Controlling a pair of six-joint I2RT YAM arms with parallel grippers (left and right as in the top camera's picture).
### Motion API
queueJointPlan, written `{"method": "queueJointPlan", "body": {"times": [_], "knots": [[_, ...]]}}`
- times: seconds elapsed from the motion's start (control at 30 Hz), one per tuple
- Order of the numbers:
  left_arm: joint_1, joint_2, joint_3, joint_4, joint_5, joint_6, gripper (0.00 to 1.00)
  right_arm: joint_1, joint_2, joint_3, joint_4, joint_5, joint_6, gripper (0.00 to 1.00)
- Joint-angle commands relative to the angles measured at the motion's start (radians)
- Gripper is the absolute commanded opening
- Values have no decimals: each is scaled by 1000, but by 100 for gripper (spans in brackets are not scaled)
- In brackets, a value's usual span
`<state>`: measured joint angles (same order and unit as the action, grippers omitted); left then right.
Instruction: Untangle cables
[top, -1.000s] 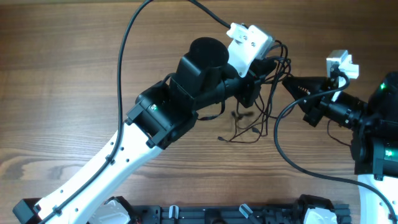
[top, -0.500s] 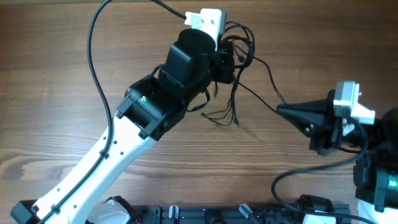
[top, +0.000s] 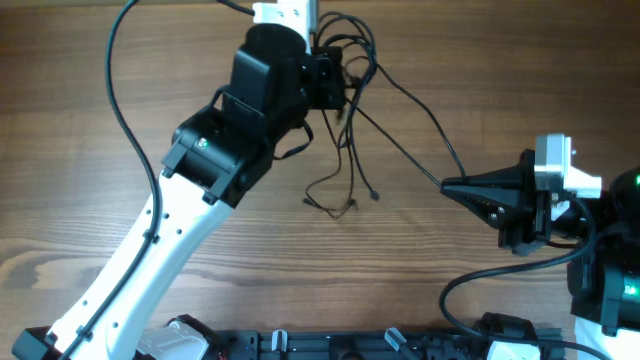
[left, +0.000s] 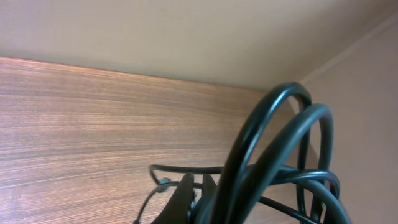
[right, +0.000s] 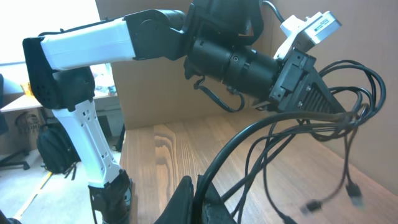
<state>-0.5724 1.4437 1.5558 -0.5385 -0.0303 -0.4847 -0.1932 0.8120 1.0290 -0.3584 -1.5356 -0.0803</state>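
The cables (top: 398, 147) are thin black wires held up above the wooden table between my two grippers. At the top centre my left gripper (top: 345, 80) is shut on their looped bundle (left: 273, 143), and its fingers (left: 186, 193) sit pressed together behind the loops. At the right my right gripper (top: 445, 184) is shut on one strand (right: 249, 134) that runs straight up-left to the bundle. Loose ends with small plugs (top: 375, 196) hang in the air below the bundle. The right wrist view shows the left gripper (right: 348, 112) with wires hanging from its tip.
A thick black arm cable (top: 120, 60) arcs over the left of the table. Another (top: 470, 280) loops by the right arm's base. A black rail with fittings (top: 380, 345) runs along the front edge. A cardboard wall (right: 149, 93) stands behind the left arm.
My left gripper has carried the bundle toward the far edge and to the left. My right gripper has moved up and toward the front edge with its strand, so the wires are drawn out between them.
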Motion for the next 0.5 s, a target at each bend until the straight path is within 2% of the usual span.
{"method": "queueJointPlan", "body": {"times": [0.0,0.37,0.47], "knots": [[68,-3,15,7,-94,-3,4,0,-18,3,-1,-88,2,4],[78,-3,15,157,-75,-6,4,0,-18,3,-112,-80,1,4],[78,-3,15,182,-59,-25,4,0,-18,3,-167,-16,2,4]]}}
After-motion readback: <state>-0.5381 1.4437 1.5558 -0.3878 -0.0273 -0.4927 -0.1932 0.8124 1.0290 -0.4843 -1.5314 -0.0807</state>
